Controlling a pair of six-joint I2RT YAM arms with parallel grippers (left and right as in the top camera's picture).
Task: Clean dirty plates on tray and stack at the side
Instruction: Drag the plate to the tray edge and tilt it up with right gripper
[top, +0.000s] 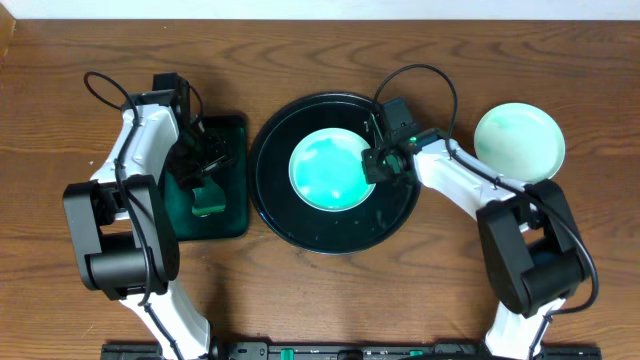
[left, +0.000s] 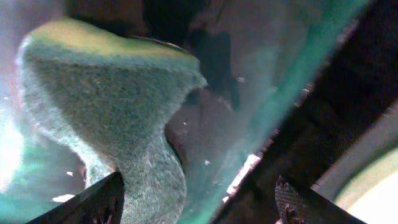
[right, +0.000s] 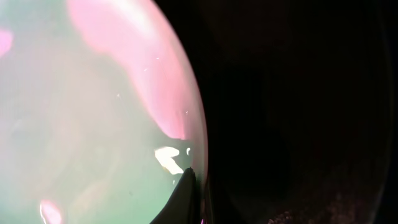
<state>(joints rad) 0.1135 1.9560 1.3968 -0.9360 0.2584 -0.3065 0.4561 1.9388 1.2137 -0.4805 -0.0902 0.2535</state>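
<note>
Left gripper (top: 206, 170): low over the green tray (top: 236, 208), jaws apart in the wrist view, nothing pinched between them.
Sponge (left: 106, 118): green with a yellow face, lying in the green tray, close by one finger.
Black tray (top: 290, 218): round and glossy, at mid-table.
First plate (top: 325, 170): in the middle of the black tray, smeared aqua.
Right gripper (top: 372, 165): at the first plate's right rim. One dark fingertip (right: 186, 186) meets the edge, and the jaws are shut on the rim.
Second plate (top: 518, 142): on the table at far right, well apart from the black tray.
</note>
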